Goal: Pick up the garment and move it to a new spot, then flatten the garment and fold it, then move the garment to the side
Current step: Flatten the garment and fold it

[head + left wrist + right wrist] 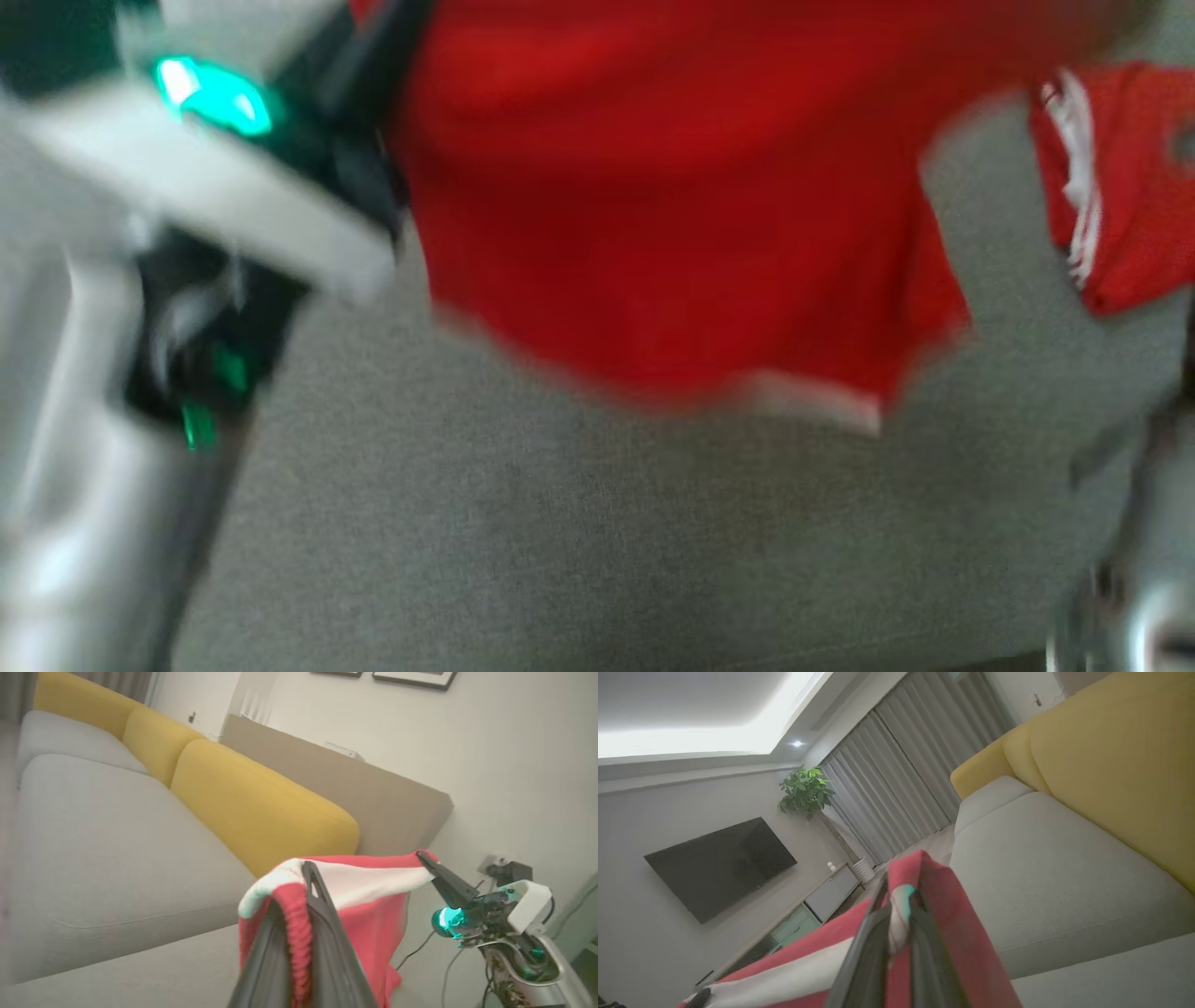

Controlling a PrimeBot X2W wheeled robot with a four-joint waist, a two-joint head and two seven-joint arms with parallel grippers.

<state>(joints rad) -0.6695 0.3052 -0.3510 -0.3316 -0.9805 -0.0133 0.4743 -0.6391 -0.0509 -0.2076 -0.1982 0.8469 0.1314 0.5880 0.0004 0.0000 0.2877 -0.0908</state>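
Hanging across the upper middle of the head view, blurred: the red garment (672, 205), white-trimmed hem lowest, above the grey sofa seat (560, 541). Pinched at two points along its white-banded top edge. In the left wrist view, left gripper (299, 891) at bottom centre, fingers pressed together on a bunched fold; right gripper (434, 870) right of centre, clamped on the far end of the band. Long axis running left to right across that frame between the two grips, cloth draping downward. In the right wrist view, fingers (864, 961) squeezed on red-and-white cloth at bottom centre. Yellow back cushions (261, 807) behind.
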